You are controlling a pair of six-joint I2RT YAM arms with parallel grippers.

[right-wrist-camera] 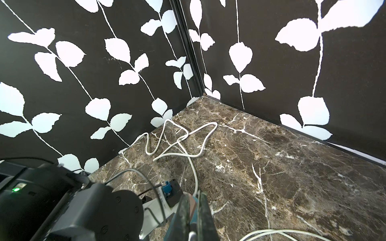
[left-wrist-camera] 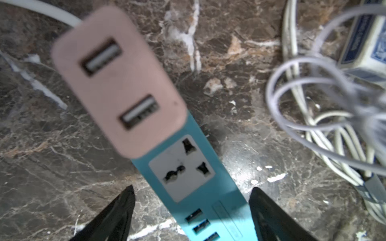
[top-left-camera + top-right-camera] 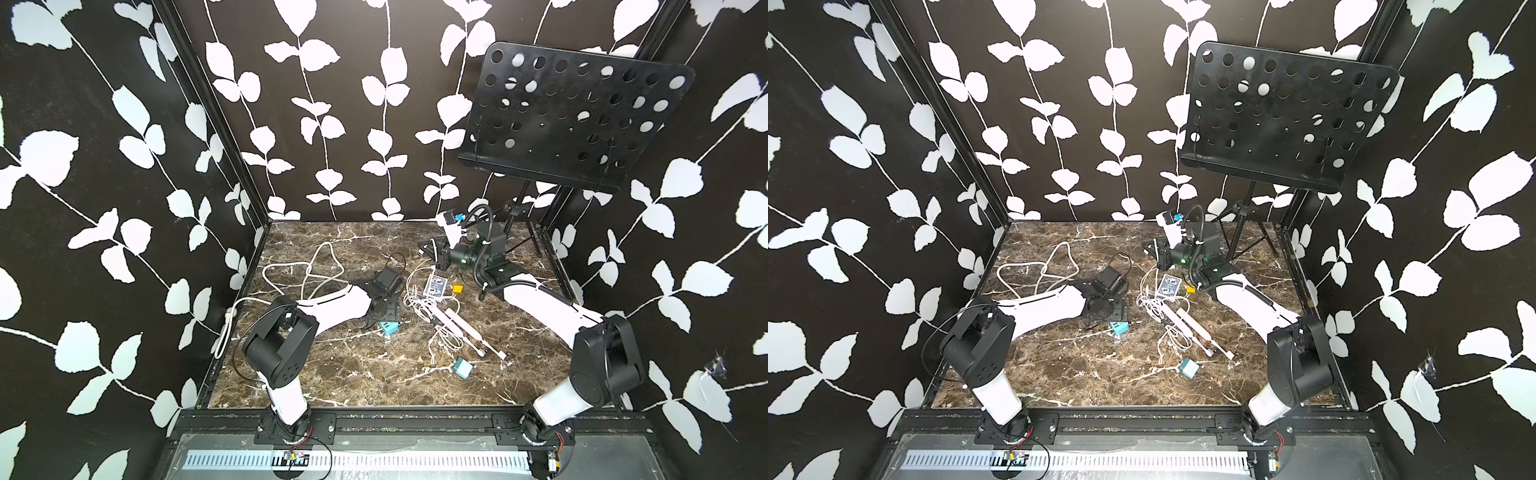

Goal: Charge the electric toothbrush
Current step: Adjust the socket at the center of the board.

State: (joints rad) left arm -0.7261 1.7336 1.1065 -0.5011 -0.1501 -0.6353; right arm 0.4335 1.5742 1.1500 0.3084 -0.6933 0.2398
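Marble worktop (image 3: 353, 374), leaf-patterned walls. Left gripper (image 2: 191, 208) jaws spread wide, straddling teal power strip (image 2: 200, 187) carrying a pink USB adapter (image 2: 117, 83). Right gripper (image 1: 191, 212) jaws clenched near the far edge. Electric toothbrush (image 3: 465, 328) lies mid-worktop among white cables (image 3: 419, 303).

A: Strip (image 2: 206, 200)?
B: Teal, with a grey-white socket panel. The adapter (image 2: 119, 83) on it is pale pink.
A: Table (image 3: 332, 374)?
B: Brown marble, white veins.
A: Walls (image 3: 104, 166)?
B: Black, white leaf vines.
A: Toothbrush (image 3: 465, 328)?
B: Pale pink. Cable (image 3: 419, 307) white, cube (image 3: 458, 288) yellow.
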